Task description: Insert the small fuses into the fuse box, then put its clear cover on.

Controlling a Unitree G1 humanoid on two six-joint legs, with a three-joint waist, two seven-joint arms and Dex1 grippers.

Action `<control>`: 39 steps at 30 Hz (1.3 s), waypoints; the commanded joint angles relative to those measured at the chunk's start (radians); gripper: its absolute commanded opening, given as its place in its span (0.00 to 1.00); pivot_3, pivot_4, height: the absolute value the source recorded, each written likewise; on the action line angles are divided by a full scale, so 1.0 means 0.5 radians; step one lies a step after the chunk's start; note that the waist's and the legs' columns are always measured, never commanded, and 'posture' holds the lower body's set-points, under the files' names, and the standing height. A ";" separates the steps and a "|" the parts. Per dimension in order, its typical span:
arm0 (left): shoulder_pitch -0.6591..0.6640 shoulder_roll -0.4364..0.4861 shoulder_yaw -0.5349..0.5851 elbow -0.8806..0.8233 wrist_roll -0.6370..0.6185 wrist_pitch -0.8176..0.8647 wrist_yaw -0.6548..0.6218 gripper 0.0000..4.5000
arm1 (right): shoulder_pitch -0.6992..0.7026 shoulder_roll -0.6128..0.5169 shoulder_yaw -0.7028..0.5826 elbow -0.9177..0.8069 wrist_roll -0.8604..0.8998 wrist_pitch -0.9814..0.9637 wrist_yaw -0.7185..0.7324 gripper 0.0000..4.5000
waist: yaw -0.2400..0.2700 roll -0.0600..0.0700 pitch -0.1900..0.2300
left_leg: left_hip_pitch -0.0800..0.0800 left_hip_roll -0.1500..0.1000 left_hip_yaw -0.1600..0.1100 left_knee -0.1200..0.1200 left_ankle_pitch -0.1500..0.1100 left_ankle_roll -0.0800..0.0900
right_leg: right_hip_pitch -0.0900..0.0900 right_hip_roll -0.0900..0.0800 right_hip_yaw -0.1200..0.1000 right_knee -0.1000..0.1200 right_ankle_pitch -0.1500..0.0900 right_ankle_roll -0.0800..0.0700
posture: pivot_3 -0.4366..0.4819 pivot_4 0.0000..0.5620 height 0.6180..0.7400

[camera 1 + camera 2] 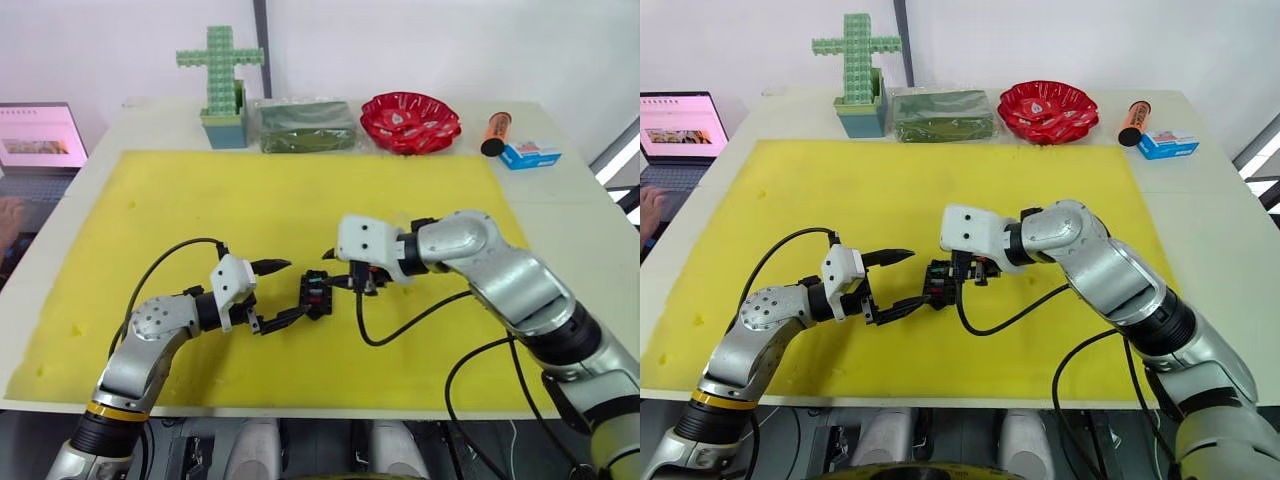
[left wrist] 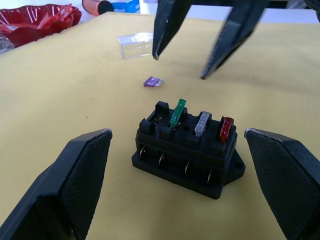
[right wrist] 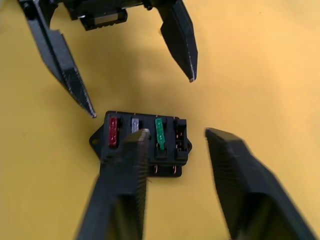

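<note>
On the yellow mat [image 1: 300,200] stands the black fuse box [image 2: 187,150], between the wide-apart fingers of my open left gripper [image 1: 297,288]. Three fuses stand in its slots: red [image 2: 226,129], grey [image 2: 202,123], and green [image 2: 177,112], which sits higher and tilted. The end slot is empty. A purplish fuse [image 2: 152,82] lies loose on the mat beyond the box. Farther off is the clear cover [image 2: 135,45]. My right gripper [image 3: 176,132] hangs open just above the box, holding nothing.
Along the table's back edge are a green brick cross [image 1: 220,60], a wrapped green package [image 1: 305,127], a red bowl [image 1: 410,122], an orange tube [image 1: 495,132] and a small blue box [image 1: 530,154]. At far left, a laptop [image 1: 40,135] and a person's hand [image 1: 10,215].
</note>
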 commanded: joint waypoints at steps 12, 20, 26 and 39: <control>-0.004 -0.009 0.020 -0.094 -0.025 -0.015 0.011 1.00 | 0.037 0.067 0.097 -0.031 -0.105 -0.015 -0.073 0.32 | 0.002 0.000 0.000 | 0.000 0.000 0.000 0.000 0.000 0.000 | 0.000 0.000 0.000 0.000 0.000 0.000 | 0.48 0.27 1.00; -0.004 -0.016 0.023 -0.107 -0.033 -0.009 0.007 1.00 | 0.065 0.101 0.121 0.004 -0.144 -0.018 -0.110 0.32 | 0.000 0.000 0.000 | 0.000 0.000 0.000 0.000 0.000 0.000 | 0.001 0.000 0.000 0.001 0.000 0.000 | 0.48 0.27 1.00; -0.006 -0.014 0.025 -0.105 -0.031 -0.006 0.007 1.00 | 0.080 0.105 0.115 0.031 -0.148 -0.028 -0.124 0.32 | 0.001 0.000 0.000 | 0.000 0.000 0.000 0.000 0.000 0.000 | 0.001 0.000 0.000 0.001 0.000 0.000 | 0.48 0.27 1.00; -0.018 -0.004 0.039 -0.079 -0.028 -0.014 -0.002 1.00 | 0.091 0.087 0.088 0.079 -0.153 -0.120 -0.069 0.01 | 0.001 0.000 0.000 | 0.000 0.000 0.000 0.001 0.000 0.000 | 0.001 0.000 0.000 0.001 0.000 0.000 | 0.48 0.27 1.00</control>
